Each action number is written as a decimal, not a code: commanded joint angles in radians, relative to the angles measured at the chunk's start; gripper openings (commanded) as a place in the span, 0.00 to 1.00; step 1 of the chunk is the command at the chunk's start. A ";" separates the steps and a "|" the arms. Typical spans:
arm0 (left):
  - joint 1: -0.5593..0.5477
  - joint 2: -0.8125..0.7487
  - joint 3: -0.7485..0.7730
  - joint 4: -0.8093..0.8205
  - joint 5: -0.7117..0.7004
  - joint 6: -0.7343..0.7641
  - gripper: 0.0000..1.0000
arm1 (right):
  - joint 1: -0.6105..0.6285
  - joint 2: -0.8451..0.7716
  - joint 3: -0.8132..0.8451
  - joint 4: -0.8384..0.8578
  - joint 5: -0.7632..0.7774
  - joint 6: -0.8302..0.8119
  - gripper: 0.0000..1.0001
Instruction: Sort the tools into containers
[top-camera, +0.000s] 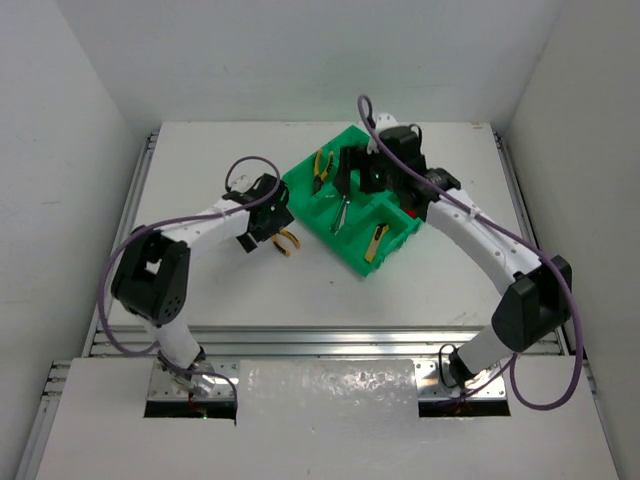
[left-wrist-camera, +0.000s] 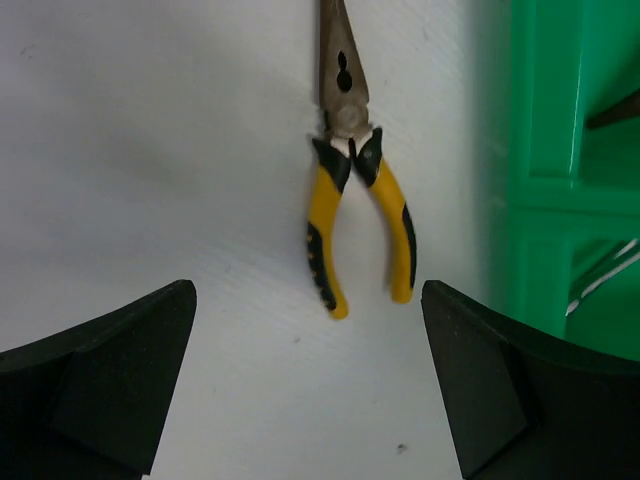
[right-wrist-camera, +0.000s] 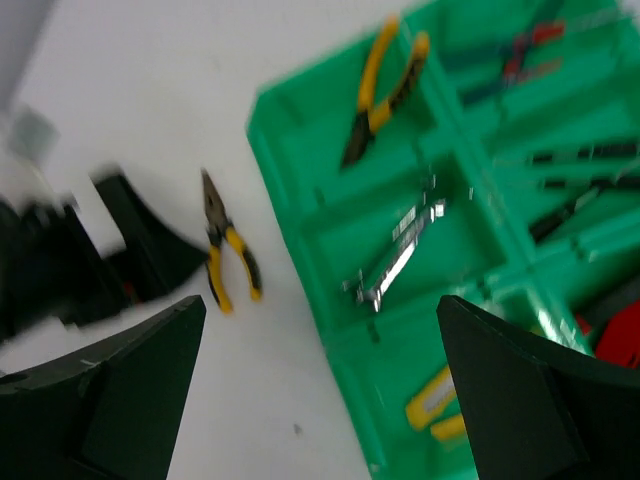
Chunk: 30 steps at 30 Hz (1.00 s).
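Left gripper (left-wrist-camera: 308, 340) hangs over the white table (top-camera: 210, 290) with its jaws spread wide and nothing between them. Just ahead of its fingertips lie needle-nose pliers (left-wrist-camera: 350, 200) with yellow-and-black handles, flat on the table, the handles towards the gripper and the metal nose pointing away. These pliers are outside the green organizer tray (left-wrist-camera: 545, 150), just beside its near-left wall and not touching it.

Right gripper (right-wrist-camera: 320, 320) is over the tray, jaws also standing wide apart and holding nothing. Its wrist view is blurred, so fine detail is lost.

Inside the tray, a second pair of yellow-handled pliers (top-camera: 320, 168) lies in the far-left corner compartment. A shiny metal tool (right-wrist-camera: 400, 250), possibly a wrench, lies in the compartment next to it towards the robot, too blurred to name for certain. A yellow utility knife (top-camera: 378, 243) lies in the compartment at the tray's near corner. Thin dark tools (right-wrist-camera: 580, 155), probably screwdrivers, lie in the compartments further right, and something red (right-wrist-camera: 615, 335) shows at the right edge of the wrist view, but I cannot tell what it is.
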 joint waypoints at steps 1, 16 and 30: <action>-0.009 0.104 0.125 -0.076 -0.080 -0.113 0.93 | 0.002 -0.079 -0.193 0.039 -0.063 0.003 0.99; 0.066 0.402 0.437 -0.233 -0.110 -0.120 0.64 | 0.002 -0.218 -0.380 0.085 -0.158 0.051 0.99; 0.078 0.486 0.417 -0.167 -0.009 -0.067 0.26 | 0.002 -0.264 -0.423 0.118 -0.196 0.069 0.99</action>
